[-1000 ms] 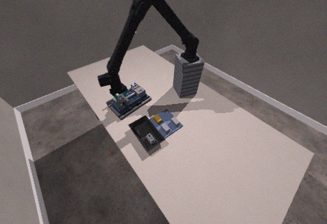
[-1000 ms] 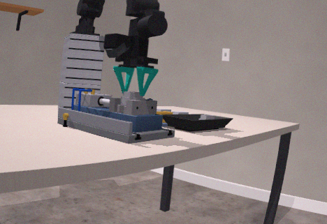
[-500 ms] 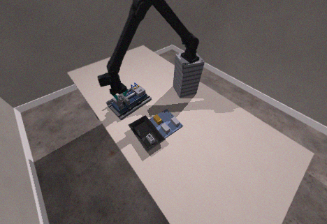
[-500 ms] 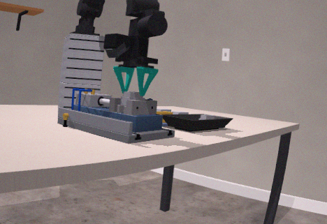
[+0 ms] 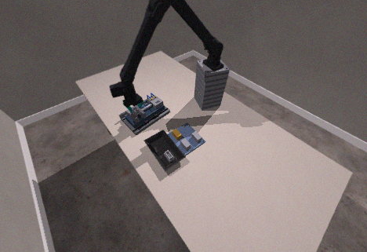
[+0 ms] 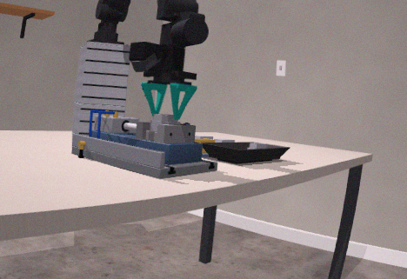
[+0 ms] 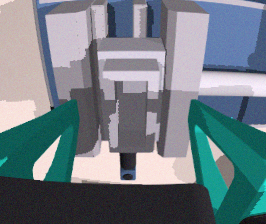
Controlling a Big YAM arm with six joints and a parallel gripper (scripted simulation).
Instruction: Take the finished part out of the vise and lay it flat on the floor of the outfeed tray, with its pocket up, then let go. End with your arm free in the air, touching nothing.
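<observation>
The vise (image 5: 146, 114) (image 6: 130, 152) stands on the table's near-left part. The finished part (image 6: 163, 119) (image 7: 131, 90), a grey block with a pocket, sits upright between the two grey vise jaws. My gripper (image 5: 136, 107) (image 6: 165, 116) (image 7: 133, 109) is open, pointing straight down over the part. Its teal fingertips are at about the level of the part's top, one on each side, with a gap to it. The black outfeed tray (image 5: 156, 144) (image 6: 248, 153) lies on the table beside the vise.
A small grey part (image 5: 168, 156) lies in the tray. A blue board (image 5: 190, 147) with a yellow block (image 5: 177, 134) and grey blocks lies next to the tray. The arm's grey ribbed pedestal (image 5: 212, 85) (image 6: 102, 86) stands behind the vise.
</observation>
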